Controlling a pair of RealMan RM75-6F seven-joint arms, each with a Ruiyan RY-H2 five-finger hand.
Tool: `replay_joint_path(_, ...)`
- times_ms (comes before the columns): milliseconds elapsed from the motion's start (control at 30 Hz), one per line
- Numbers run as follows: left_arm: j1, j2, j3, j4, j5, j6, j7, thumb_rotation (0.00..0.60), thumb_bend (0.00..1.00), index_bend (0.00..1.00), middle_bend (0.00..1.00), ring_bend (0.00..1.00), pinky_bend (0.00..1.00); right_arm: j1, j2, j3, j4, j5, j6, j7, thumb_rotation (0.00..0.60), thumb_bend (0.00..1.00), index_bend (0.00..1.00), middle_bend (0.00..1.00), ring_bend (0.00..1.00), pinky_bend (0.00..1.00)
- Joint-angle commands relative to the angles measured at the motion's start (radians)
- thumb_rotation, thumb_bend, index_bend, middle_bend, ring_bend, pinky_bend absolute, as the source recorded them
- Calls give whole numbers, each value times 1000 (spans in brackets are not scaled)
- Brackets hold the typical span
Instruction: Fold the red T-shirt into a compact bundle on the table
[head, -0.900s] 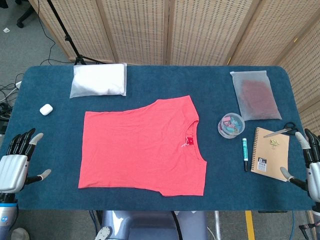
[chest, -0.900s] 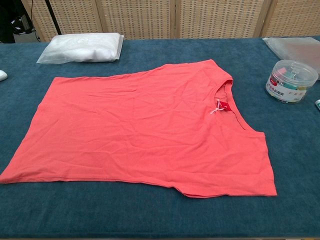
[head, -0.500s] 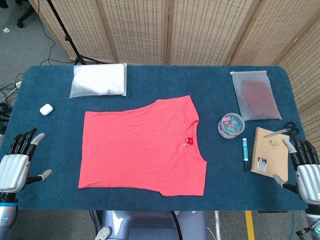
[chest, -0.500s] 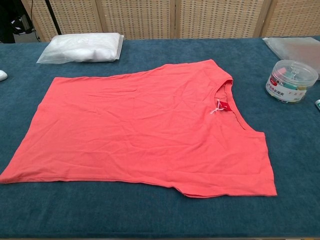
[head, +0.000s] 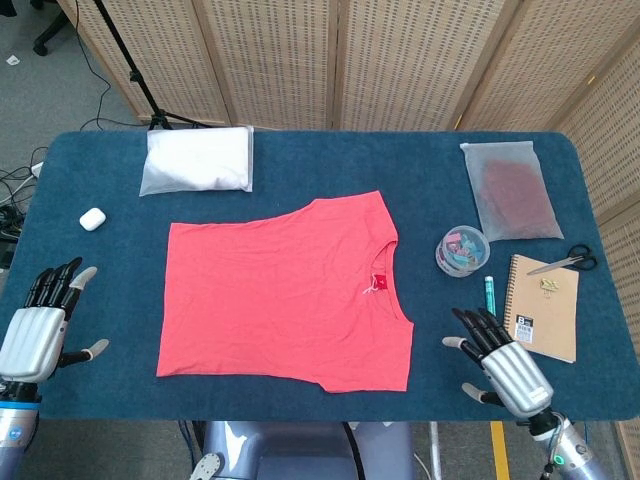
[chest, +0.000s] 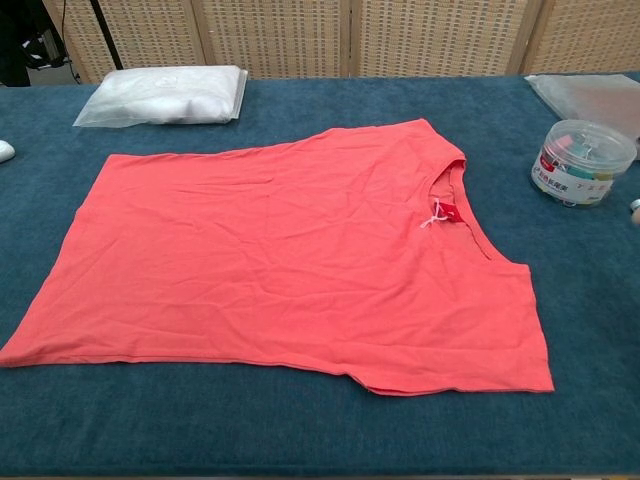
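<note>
Right hand (head: 508, 367) now in over the near edge of the table (head: 420, 160), fingers spread and holding nothing, shifted well inward from its spot beyond the notebook (head: 541, 306) half a second back; left hand (head: 36, 327) spread and empty too, hardly moved, hovering at the opposite near corner. Reads as the opening reach: right hand closing on the shirt's neck end, no fold begun yet. Just ahead of the right fingertips, a green-capped marker (head: 489, 296), with the notebook immediately to the outer side and partly beside the palm, a clear tub of clips (head: 461, 250) further ahead, scissors (head: 563, 263) and a frosted pouch (head: 510, 190) beyond that. Inward from the right hand, across a strip of bare blue cloth, the red T-shirt (head: 285, 292), flat and fully spread in the middle of the table, collar and tag toward the right hand, hem toward the left. Nearest shirt edge to the right hand: the lower sleeve corner, close to the table's front lip, so little margin there for sliding fingers under from the front; better room along the bare strip between sleeve and marker. Ahead of the left hand, open cloth up to the hem, a small white case (head: 92, 218) farther off, a white packet (head: 197, 160) at the back. Far side of the shirt also open, enough for folding away from the robot. Chest view shows neither hand.
</note>
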Motion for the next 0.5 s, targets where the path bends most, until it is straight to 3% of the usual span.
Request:
replay_joint_path(33,-2,-4,-3,2,-6,0,8,600,0,0,0,0,0,39,-70,-17,39,-13,-68,-50,600,158,317,0,0,0)
replay_joint_path(500,-7,-12,-12,11,-27,-4,16,600,0,0,0,0,0,76,-180,-14,66,29,-130,-131,600,247,355,0,0,0)
